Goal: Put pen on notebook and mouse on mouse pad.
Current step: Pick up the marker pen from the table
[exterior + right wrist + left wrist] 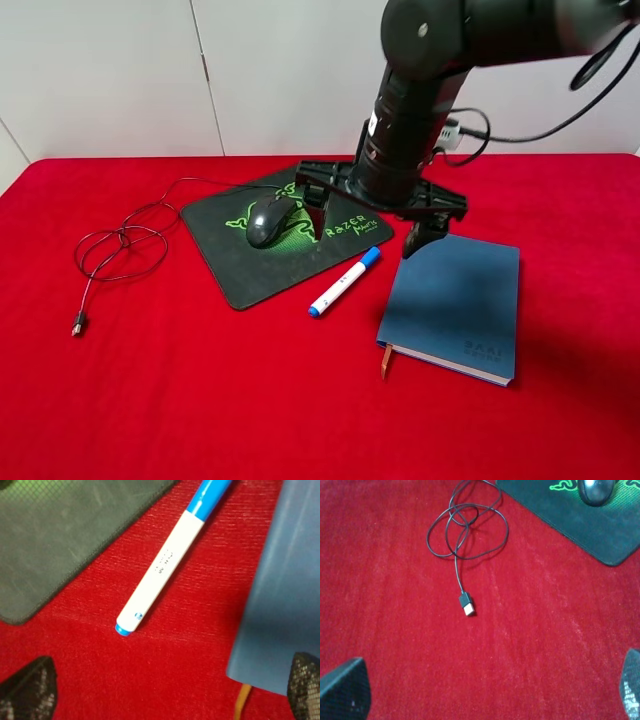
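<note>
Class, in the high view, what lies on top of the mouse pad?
The mouse, with the start of its cable, sits on the mouse pad. The right gripper hides part of the pad's far edge.

Robot lab bench, red cloth [200, 400], white wall panels [110, 80] (black robot arm [410, 110] above)
</note>
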Tool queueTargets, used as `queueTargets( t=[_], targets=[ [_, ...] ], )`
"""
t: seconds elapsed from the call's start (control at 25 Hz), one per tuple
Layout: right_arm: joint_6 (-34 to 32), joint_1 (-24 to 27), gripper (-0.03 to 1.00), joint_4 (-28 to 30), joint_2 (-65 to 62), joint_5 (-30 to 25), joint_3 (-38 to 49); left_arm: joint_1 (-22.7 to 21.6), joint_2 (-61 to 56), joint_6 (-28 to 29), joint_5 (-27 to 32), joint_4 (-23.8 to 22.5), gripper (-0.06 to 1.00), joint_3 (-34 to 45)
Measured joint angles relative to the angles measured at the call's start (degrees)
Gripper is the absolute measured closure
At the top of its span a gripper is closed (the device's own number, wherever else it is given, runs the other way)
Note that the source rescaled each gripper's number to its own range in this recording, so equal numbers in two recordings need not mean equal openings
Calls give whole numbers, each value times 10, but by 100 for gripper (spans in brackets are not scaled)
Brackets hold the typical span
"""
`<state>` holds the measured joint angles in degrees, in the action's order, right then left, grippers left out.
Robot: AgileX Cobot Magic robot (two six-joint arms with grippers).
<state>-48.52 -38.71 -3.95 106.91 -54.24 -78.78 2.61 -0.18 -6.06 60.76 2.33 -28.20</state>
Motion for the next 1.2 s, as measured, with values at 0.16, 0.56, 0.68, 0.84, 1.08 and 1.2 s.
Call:
queueTargets(
  t=[0.16, 0.56, 0.68, 0.84, 1.08, 1.2],
  targets=[
    [0, -2, -3, -8, 33, 4, -22, 0, 0, 0, 0, 0, -5, 0],
    [-48, -25, -3, 11, 114, -12, -93, 0, 0, 0, 0, 0, -5, 0],
    [-58, -25, -3, 19, 126, -11, -94, 0, 0, 0, 0, 0, -5, 0],
    [-65, -25, -3, 35, 142, -9, -94, 0, 0, 0, 0, 0, -5, 0],
    [-71, -25, -3, 50, 166, -7, -94, 0, 0, 0, 0, 0, -5, 0],
    [-74, -25, -3, 57, 178, -4, -94, 0, 0, 0, 0, 0, -5, 0]
  ],
)
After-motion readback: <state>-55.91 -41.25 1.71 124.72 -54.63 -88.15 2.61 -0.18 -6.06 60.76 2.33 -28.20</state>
